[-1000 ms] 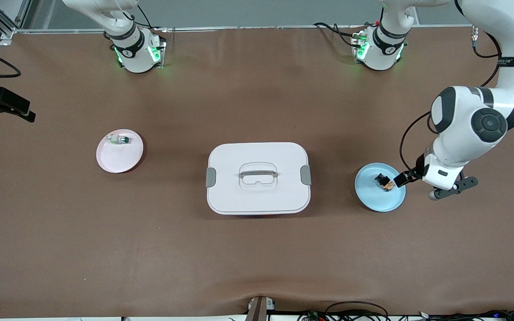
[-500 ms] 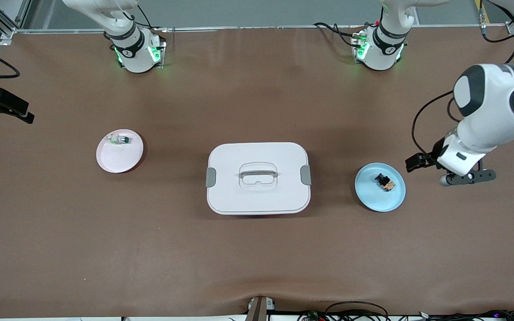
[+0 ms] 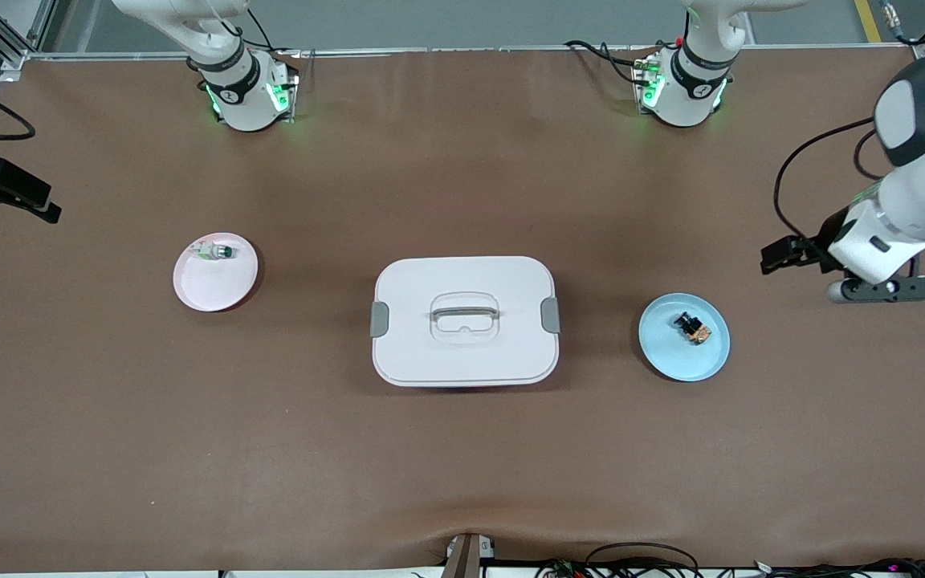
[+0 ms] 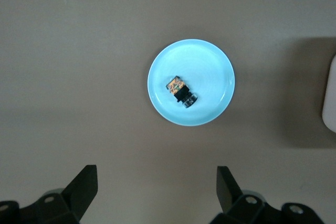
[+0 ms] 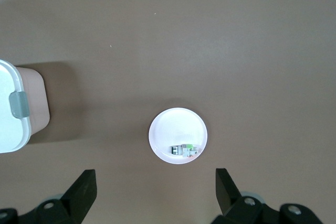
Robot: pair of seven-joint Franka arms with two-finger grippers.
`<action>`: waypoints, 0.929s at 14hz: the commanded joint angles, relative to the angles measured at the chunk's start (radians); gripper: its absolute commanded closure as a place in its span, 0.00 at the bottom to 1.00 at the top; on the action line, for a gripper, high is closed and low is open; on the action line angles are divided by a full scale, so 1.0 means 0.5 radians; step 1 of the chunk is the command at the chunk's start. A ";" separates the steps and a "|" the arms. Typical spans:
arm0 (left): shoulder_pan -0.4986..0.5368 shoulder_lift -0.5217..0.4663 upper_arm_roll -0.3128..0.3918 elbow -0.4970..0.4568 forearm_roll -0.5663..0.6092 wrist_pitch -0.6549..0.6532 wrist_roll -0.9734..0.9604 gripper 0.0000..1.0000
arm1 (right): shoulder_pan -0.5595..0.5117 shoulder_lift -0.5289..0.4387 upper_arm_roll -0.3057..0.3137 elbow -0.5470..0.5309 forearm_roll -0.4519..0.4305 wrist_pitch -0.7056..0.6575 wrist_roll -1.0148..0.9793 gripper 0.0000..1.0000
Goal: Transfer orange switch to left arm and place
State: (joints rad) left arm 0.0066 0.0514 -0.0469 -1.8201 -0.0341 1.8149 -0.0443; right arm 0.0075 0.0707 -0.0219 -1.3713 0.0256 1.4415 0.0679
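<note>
The orange switch (image 3: 694, 328), tiny and black with an orange mark, lies on a blue plate (image 3: 675, 357) beside the white lidded box (image 3: 464, 321), toward the left arm's end of the table. My left gripper (image 3: 776, 257) is open and empty, up over bare table at the left arm's end, apart from the plate. In the left wrist view the switch (image 4: 178, 88) and plate (image 4: 210, 72) lie well ahead of the open left gripper (image 4: 156, 174). My right gripper (image 3: 5, 193) waits high at the right arm's end, open and empty (image 5: 155, 174).
A pink plate (image 3: 209, 289) holds a small white-and-green component (image 3: 213, 251) toward the right arm's end; both show in the right wrist view (image 5: 176, 127) (image 5: 184, 150). The box's edge shows in both wrist views (image 4: 331, 98) (image 5: 10, 108). Brown mat covers the table.
My left gripper has risen and moved away from the blue plate toward the left arm's end of the table. The switch stays on the plate. The right arm has not moved.
</note>
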 commanded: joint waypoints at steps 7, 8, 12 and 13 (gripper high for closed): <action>0.045 -0.381 -0.029 0.045 -0.024 -0.240 0.012 0.00 | 0.022 -0.059 0.010 -0.058 0.022 0.032 0.051 0.00; 0.030 -0.449 -0.026 0.005 -0.024 -0.240 0.006 0.00 | 0.031 -0.059 0.010 -0.058 0.022 0.032 0.051 0.00; -0.163 -0.535 0.109 0.053 -0.009 -0.252 0.009 0.00 | 0.031 -0.062 0.010 -0.058 0.023 0.032 0.048 0.00; -0.148 -0.529 0.109 0.118 -0.009 -0.255 0.015 0.00 | 0.031 -0.062 0.010 -0.058 0.022 0.032 0.048 0.00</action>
State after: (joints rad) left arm -0.0492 -0.2000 -0.0185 -1.7908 -0.0341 1.6917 -0.0427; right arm 0.0213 0.0681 -0.0181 -1.3723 0.0259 1.4453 0.0749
